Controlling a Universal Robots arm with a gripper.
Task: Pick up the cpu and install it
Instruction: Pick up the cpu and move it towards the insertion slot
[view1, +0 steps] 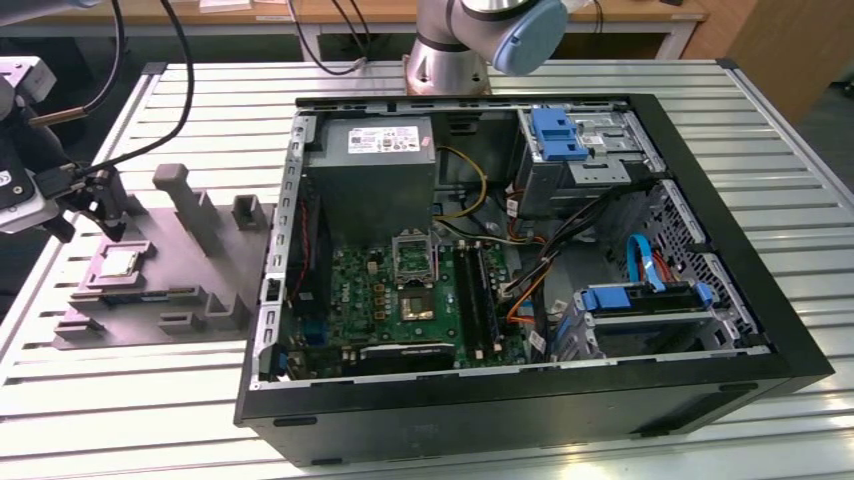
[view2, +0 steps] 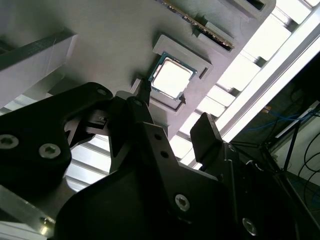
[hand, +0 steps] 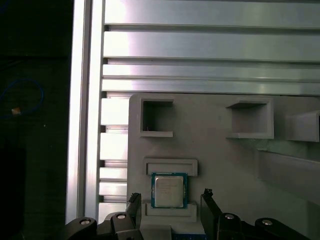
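In the exterior view, the cpu (view1: 120, 263) is lying flat in a shallow pocket of the grey fixture plate (view1: 167, 250), at the exterior view's left, well apart from the open computer case (view1: 787, 350). The gripper (view1: 86, 215) is hanging just above the chip, with its two fingers standing apart and holding nothing. The case is holding the green motherboard (view1: 380, 295), a grey power supply (view1: 380, 170), drive cages with blue latches (view1: 558, 135) and loose cables. The socket (view1: 414, 258) near the middle of the board is too small for me to tell what is lying in it.

In the second wrist view, the cpu (view2: 171, 77) is shining bright, with its metal top facing up, and the pocket walls are framing it closely. The gripper (view2: 170, 112) is spread wide, one dark finger on each side, and is not touching the chip.

In the first wrist view, the cpu (hand: 169, 191) is sitting between the two fingertips (hand: 211, 207) of the gripper (hand: 170, 196), and a gap is showing on each side. Two square pockets (hand: 156, 117) further along the fixture plate (hand: 215, 165) are showing nothing inside.

I am judging the chip to be light, thin and stiff, with a smooth top that may be slippery and an underside that is probably delicate. The best hold seems to be on two opposite edges of the blue-green rim, with gentle force, keeping the chip level.
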